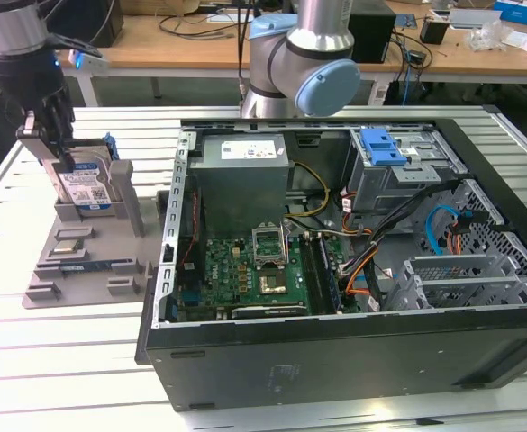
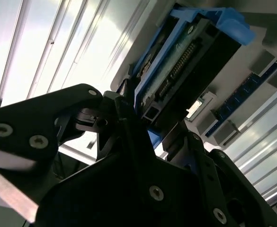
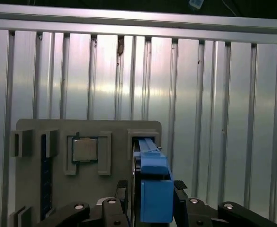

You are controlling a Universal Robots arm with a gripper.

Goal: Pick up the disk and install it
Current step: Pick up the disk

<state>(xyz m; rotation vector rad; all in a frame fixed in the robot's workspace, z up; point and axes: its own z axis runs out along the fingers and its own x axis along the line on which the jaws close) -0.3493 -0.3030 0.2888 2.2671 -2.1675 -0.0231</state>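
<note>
Near edge: ribbed aluminium counter (image 1: 56,360), bright and slatted. On it at the left sat a matte grey moulded holder (image 1: 83,270). A square metal-lidded chip (image 3: 84,150) lay flat in one recess.

The disk (image 1: 87,189) stood upright on edge in the holder's far slot, label turned toward the near side, blue plastic rails along its edges. The hand (image 3: 150,201) sat over its top end and appeared to pinch the disk across its thin dimension, one side on each broad face.

Judgement: a rigid metal slab, dense for its size. The smooth faces could slip, and it is shock-sensitive. The pin connector seen in the second wrist view is best left untouched. The best hold is on the flat faces near the top, clear of the rails.

To the right was an open black steel computer case (image 1: 335,360) with a green circuit board (image 1: 245,270) on its floor. Farther in were a plain grey metal box (image 1: 245,171) and a blue plastic latch (image 1: 385,144).
</note>
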